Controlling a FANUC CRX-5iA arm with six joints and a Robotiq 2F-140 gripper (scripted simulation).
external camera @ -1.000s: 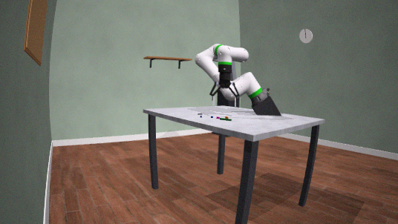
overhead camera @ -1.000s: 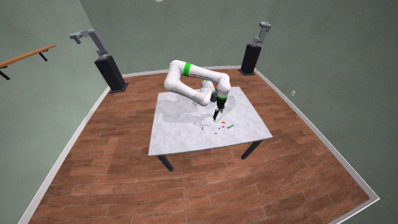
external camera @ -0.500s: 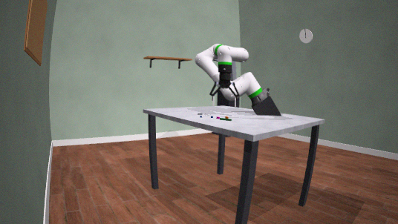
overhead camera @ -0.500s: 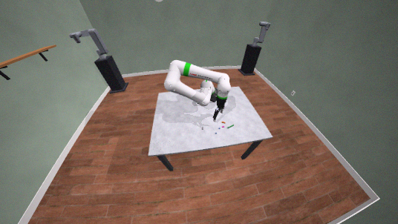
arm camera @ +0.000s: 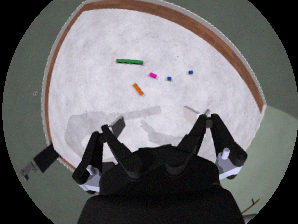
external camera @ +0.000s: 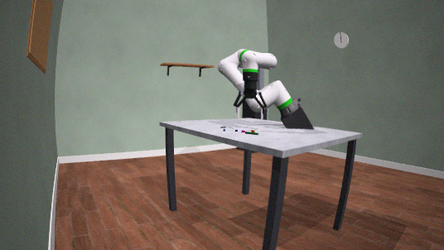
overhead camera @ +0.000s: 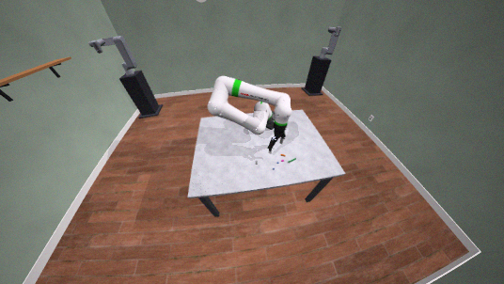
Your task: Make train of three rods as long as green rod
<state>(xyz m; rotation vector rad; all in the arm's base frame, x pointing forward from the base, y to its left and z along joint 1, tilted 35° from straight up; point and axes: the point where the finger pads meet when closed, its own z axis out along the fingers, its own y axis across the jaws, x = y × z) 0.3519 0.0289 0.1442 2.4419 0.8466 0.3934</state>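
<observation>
White rounded arm (overhead camera: pixel 251 92) (external camera: pixel 233 75), green bands, small red lettering; black angular hand (overhead camera: pixel 277 139) (external camera: pixel 250 111) (arm camera: pixel 153 116).
</observation>
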